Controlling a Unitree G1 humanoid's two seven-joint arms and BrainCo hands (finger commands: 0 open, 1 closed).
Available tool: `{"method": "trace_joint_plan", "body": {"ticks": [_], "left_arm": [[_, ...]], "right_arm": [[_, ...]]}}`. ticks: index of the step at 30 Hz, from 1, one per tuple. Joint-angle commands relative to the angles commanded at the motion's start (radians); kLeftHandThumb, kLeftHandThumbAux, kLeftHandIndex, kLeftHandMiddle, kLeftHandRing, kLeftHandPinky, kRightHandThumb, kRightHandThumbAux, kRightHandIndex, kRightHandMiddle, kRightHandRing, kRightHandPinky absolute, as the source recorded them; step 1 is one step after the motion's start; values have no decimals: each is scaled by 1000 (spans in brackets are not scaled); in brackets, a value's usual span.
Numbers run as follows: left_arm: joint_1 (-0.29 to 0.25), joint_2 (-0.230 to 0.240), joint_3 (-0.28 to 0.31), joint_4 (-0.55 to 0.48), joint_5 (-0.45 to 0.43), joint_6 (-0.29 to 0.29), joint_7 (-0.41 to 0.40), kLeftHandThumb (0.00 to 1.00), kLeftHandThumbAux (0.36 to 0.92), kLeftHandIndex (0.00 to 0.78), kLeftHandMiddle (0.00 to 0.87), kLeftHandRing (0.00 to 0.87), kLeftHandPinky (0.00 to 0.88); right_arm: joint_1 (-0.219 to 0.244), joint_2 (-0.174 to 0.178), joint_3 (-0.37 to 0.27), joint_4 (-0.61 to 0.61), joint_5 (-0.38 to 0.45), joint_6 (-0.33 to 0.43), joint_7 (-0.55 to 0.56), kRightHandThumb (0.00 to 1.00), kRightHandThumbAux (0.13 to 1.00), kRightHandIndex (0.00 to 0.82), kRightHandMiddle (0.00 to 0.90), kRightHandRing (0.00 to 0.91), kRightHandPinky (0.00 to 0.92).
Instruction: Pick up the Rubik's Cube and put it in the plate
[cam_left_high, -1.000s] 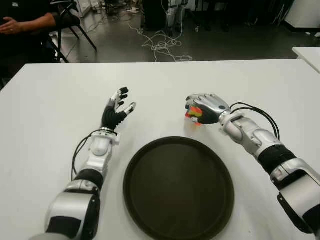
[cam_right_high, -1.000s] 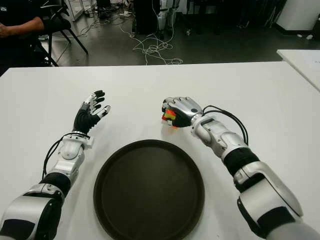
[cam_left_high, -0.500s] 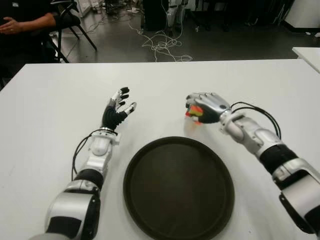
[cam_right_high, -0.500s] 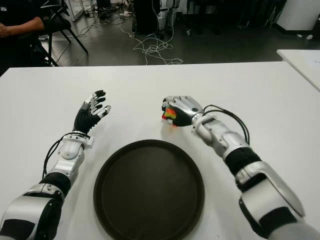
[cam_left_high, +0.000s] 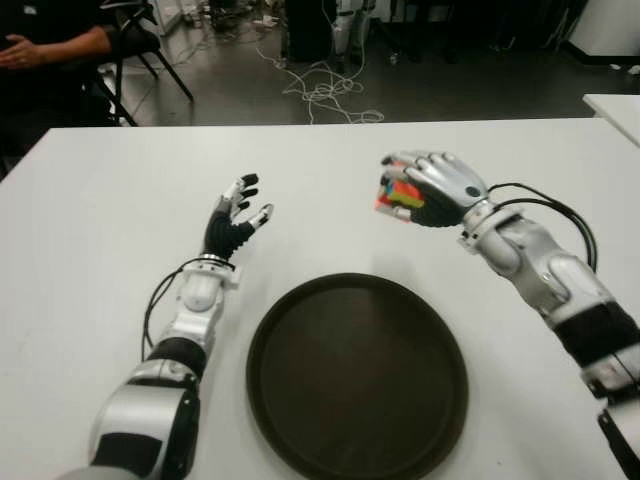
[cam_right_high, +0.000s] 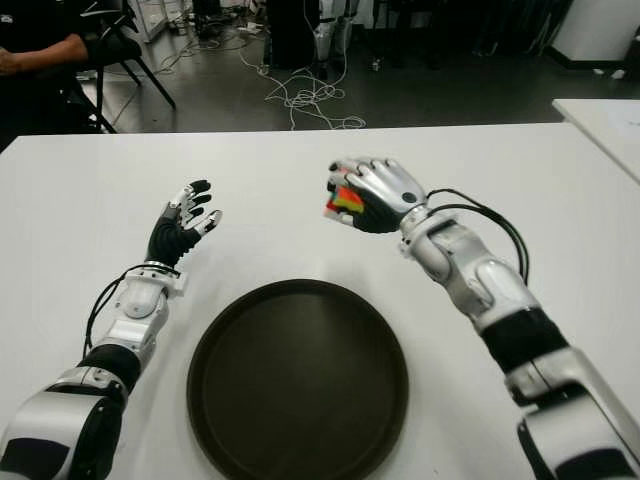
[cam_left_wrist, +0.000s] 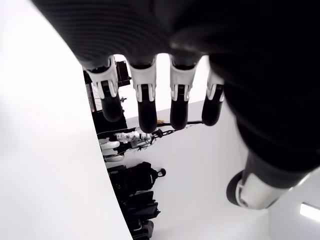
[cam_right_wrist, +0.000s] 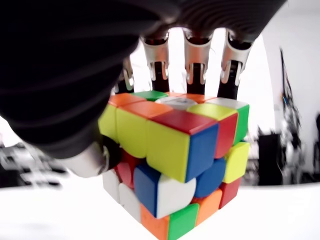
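Now right robot hand (cam_left_high: 432, 187) clamped on glossy Rubik's Cube (cam_left_high: 398, 195) beyond round dark plate (cam_left_high: 357, 375); left robot hand (cam_left_high: 236, 217) spread.

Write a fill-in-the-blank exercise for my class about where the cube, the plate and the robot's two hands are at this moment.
1. The Rubik's Cube is held in the robot's ____ hand.
2. The cube is held ____ the white table, not lying on it.
3. The dark round plate has ____ in it.
4. The left hand, on the plate's left, has its fingers ____ and holds nothing.

Missing words: right; above; nothing; open
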Motion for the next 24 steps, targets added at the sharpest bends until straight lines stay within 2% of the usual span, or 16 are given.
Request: {"method": "trace_joint_plan", "body": {"ticks": [6,10,16,20,22,24], "left_arm": [[-1,0,3,2,-1,2,-2,0,697,147,141,91,71],[-3,-2,4,3,-3,1,-3,0,708,149,152,97,69],[-5,-4,7,5,-9,4,-9,0,690,147,152,94,69],[-7,-6,11,6,-16,3,-14,0,701,146,152,96,72],[-6,-7,11,6,-17,0,-14,0,707,145,151,95,69],[-5,-9,11,5,-16,-2,-13,1,712,143,150,94,67]], "right_arm": [[51,-3,-48,-86,9,-34,-24,824,699,383,468,466,486],[57,16,-72,-86,28,-76,-64,822,701,367,486,523,560],[61,30,-93,-71,67,-147,-91,823,701,361,510,578,636],[60,73,-54,-12,70,-197,-106,824,700,361,518,594,654],[67,115,-9,7,32,-191,-114,824,700,361,519,596,657],[71,141,24,23,13,-189,-111,824,700,362,519,596,656]]}}
